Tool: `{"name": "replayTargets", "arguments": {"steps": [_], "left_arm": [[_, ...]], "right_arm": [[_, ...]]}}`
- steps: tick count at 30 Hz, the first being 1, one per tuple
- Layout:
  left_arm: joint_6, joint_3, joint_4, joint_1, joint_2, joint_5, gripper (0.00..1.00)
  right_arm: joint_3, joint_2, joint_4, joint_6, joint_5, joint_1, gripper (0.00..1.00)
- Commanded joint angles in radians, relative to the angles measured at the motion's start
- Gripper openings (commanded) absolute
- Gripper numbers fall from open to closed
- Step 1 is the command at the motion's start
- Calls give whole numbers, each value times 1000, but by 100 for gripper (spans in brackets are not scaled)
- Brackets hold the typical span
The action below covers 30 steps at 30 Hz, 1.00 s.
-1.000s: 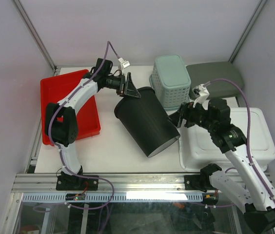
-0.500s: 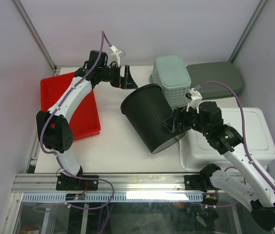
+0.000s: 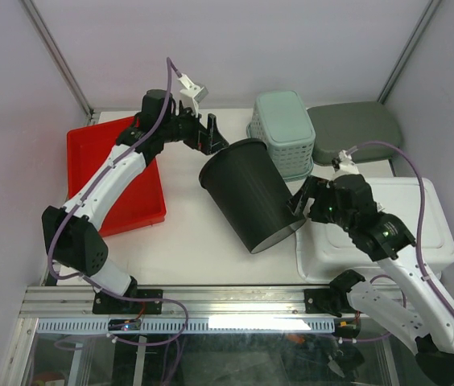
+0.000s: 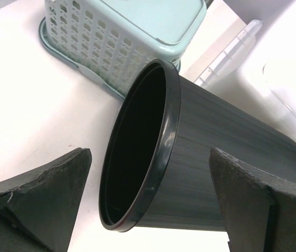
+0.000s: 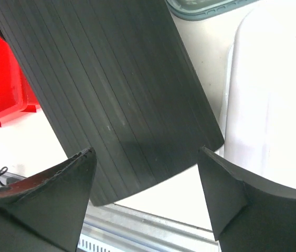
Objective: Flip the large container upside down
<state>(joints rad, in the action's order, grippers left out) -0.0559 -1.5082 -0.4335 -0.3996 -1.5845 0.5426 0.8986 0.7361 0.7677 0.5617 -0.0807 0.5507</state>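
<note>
Top external: the black ribbed plastic container (image 3: 247, 197) is lying tilted on the white counter (image 3: 187, 233); left fingers (image 4: 43, 194) and right fingers (image 5: 48, 191) are gaping wide, empty.

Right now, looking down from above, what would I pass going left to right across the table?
red tray → black container → white tub. The mint basket and grey lid overlap these sideways, so I leave them out.

Large container (image 4: 216, 142) on its side – black, ribbed, open mouth toward the camera, left gripper (image 4: 149, 155) spread wide – one finger each side, mint-green perforated basket (image 4: 132, 31) just behind the rim, white bin (image 4: 289, 58) upper right, white table (image 4: 27, 105) beneath.
</note>
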Motion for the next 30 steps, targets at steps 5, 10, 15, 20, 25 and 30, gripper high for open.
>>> {"name": "replayTargets", "arguments": {"steps": [5,10,15,20,25,30], "left_arm": [[66,84,141,-22,96,-97,99],[98,113,154,-37,104,-64,99],[152,136,156,-71,106,-118,97],[181,142,151,-93,109,-147,88],[197,144,149,-102,99,-149,80],[204,147,147,-104,86,-157,64]], "right_arm": [[62,-92,187,245,-7,5,81],[-5,-147,168,337,57,5,75],[-100,-160,65,397,156,6,63],[-163,-149,-43,430,216,6,55],[-239,-168,-149,492,252,6,48],[-256,-188,-176,510,241,6,41]]}}
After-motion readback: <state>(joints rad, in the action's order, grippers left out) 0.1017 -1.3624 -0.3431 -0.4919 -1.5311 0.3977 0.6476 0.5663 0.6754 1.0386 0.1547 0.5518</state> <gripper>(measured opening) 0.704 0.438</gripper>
